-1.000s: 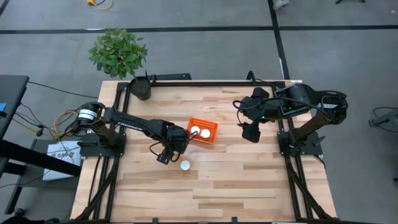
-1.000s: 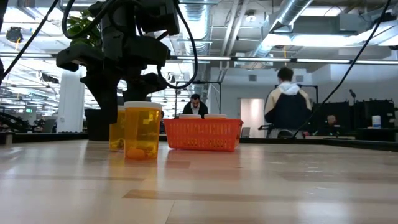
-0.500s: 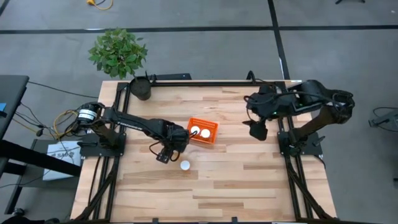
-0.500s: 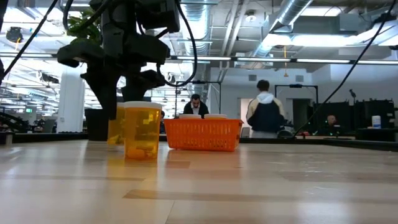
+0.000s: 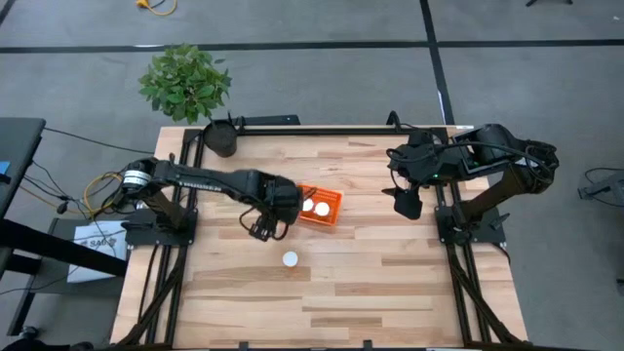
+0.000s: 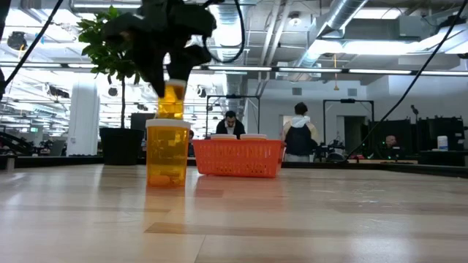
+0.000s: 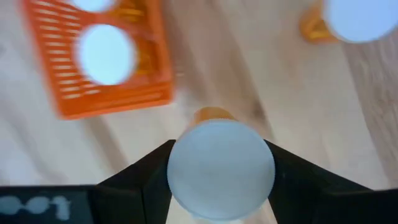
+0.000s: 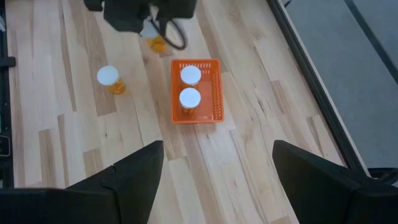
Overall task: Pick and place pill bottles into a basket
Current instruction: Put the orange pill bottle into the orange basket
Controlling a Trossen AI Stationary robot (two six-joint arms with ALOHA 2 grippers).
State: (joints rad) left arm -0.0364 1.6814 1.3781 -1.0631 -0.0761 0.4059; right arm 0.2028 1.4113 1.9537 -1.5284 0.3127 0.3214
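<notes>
- Since the earlier frames, the left gripper [image 5: 265, 225] has risen and shifted toward the orange basket [image 5: 332, 216], carrying one pill bottle off the table; in the low view this lifted pill bottle [image 6: 172, 101] now hangs above the tabletop, whereas both amber bottles stood on the wood before.
- Potted plant [image 5: 185, 82]: well left of the basket and beyond it, at the table's far left corner, with a dark pot [image 5: 220, 138] below the leaves.
- Left gripper: just left of the basket, fingers [image 7: 135, 176] clamped on either side of the lifted bottle, whose white cap [image 7: 221, 168] fills the left wrist view.
- Standing pill bottle [image 5: 290, 259]: alone on the wooden table [image 5: 390, 283], near the basket's front left corner and apart from it; amber body and white cap show in the low view [image 6: 167, 153].
- Orange basket: near the table's centre; two white-capped bottles [image 8: 189, 86] stand inside it.
- Right gripper [image 5: 408, 202]: held above the table, well right of the basket, near the right edge; its fingers are parted.
- Background of the low view: a person [image 6: 297, 139] stands behind the basket.
</notes>
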